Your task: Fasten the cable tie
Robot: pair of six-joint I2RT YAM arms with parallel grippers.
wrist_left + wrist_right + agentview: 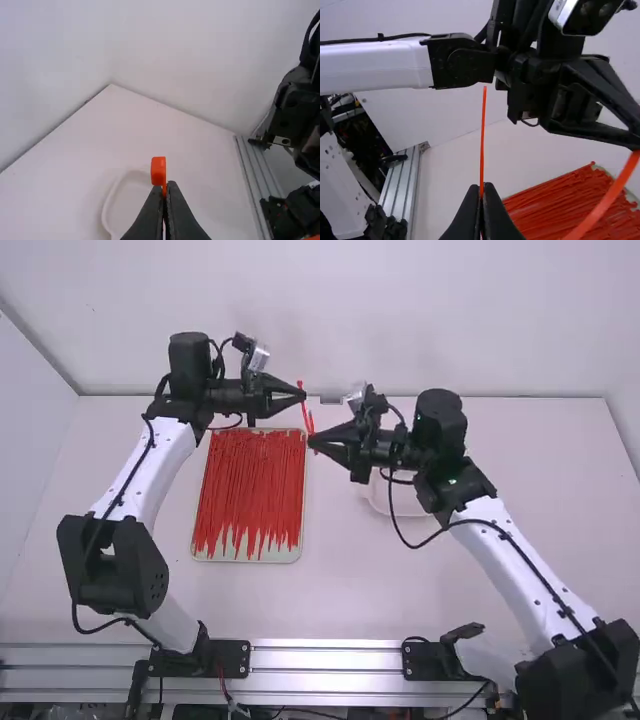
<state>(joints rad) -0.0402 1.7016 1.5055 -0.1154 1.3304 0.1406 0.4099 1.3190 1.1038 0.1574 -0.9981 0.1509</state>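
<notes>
The left jaws are clenched on a red tie (158, 171) just under its head, and the right jaws pinch the same tie by its thin tail. The tie hangs in the air between them, above the far right corner of a tray (250, 559). The tray holds a dense bed of red ties (250, 490) lying side by side. A white tub (375, 498) sits just right of the tray, under the right arm. The table (350, 580) and the walls are white, and a metal rail (320, 652) runs along the near edge.
</notes>
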